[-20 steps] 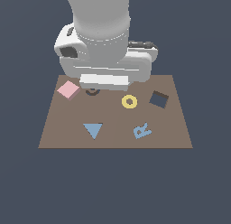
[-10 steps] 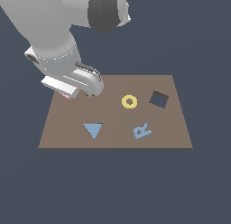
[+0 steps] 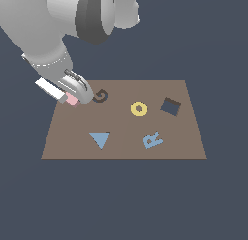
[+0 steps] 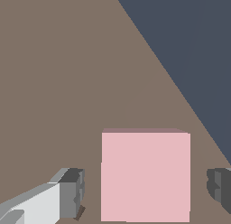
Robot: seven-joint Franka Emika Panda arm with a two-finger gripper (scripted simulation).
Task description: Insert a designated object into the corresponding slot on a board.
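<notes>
The brown board (image 3: 184,147) lay flat. My end effector (image 4: 146,191) straddled the pink block (image 4: 145,175), fingers apart, not touching it.

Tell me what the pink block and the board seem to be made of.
Pink block: flat, even pink with no gloss or grain, perhaps matte plastic or foam; the render leaves it open. Board: uniform matte brown, wood-coloured but with no grain, so the material is uncertain.
</notes>
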